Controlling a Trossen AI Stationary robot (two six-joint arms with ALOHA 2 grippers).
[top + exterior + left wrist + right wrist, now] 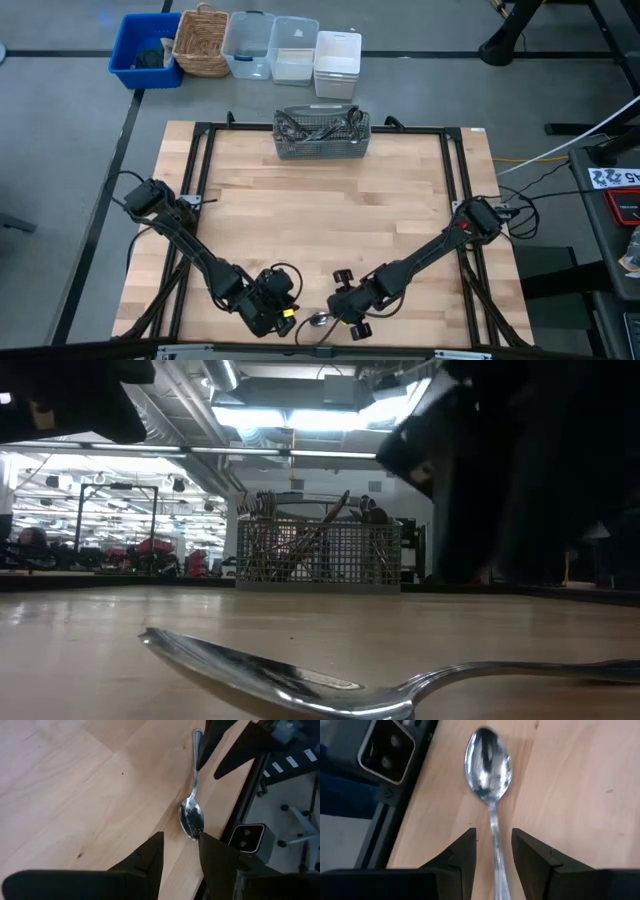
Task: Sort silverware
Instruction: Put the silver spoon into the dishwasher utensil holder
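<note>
A single silver spoon (320, 320) lies flat on the wooden table by its near edge. In the low view its bowl (250, 675) is on the left and its handle runs right. My left gripper (181, 840) is open, well above the table and off to the left of the spoon. My right gripper (493, 834) is open, with its fingers standing on either side of the spoon's handle (495, 845) and a gap on both sides. The rest of the silverware stands in the grey wire basket (322, 135) at the far edge.
The table's near edge and the black frame rail with the low camera (248, 840) run right beside the spoon. Beyond the far edge stand a blue bin (148, 48), a wicker basket (202, 40), two clear bins (250, 45) and a white bin (337, 62).
</note>
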